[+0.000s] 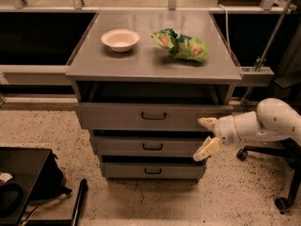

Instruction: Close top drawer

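Facing the camera, the top drawer spans left-right, ajar; the gripper gapes empty at its right.

My gripper is hovering at the right end of the top drawer, fingers spread apart.

The top drawer is standing pulled out a little, its dark interior showing above the front panel. My arm is reaching in from four o'clock of the cabinet. My upper finger is sitting at the panel's three o'clock end, and the lower one is lying before the middle drawer. On the cabinet top, a white bowl is sitting at ten o'clock and a green snack bag at one o'clock.
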{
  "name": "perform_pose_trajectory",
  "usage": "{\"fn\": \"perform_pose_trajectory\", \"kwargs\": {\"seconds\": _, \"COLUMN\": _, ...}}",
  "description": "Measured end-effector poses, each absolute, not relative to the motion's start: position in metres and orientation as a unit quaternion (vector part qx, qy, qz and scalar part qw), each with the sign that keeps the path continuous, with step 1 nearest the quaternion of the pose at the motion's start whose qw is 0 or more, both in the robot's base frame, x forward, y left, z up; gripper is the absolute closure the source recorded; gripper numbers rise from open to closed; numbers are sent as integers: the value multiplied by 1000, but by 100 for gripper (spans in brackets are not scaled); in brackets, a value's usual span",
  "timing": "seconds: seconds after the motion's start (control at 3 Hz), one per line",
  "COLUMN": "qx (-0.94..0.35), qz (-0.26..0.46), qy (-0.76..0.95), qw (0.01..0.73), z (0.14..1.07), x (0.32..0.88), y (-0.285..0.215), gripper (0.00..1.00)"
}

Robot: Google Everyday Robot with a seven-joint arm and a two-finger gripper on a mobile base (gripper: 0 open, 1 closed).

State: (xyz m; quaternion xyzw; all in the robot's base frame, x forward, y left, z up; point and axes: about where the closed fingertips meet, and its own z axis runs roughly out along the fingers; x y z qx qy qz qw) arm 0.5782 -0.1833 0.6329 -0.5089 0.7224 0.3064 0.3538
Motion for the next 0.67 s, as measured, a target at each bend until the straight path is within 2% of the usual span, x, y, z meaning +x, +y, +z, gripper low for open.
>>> {"fn": "perform_pose_trajectory", "kwargs": {"seconds": 0.33, "qx": -506, "qz": 288, "qy": 732, "qw": 353, "z": 641, "x": 612, "y": -175, "gripper": 0}}
{"fn": "perform_pose_trajectory", "kwargs": {"seconds": 0.67, "qx": -506, "qz": 288, "qy": 732, "qw": 353, "z": 641, "x": 612, "y": -174, "gripper": 0}}
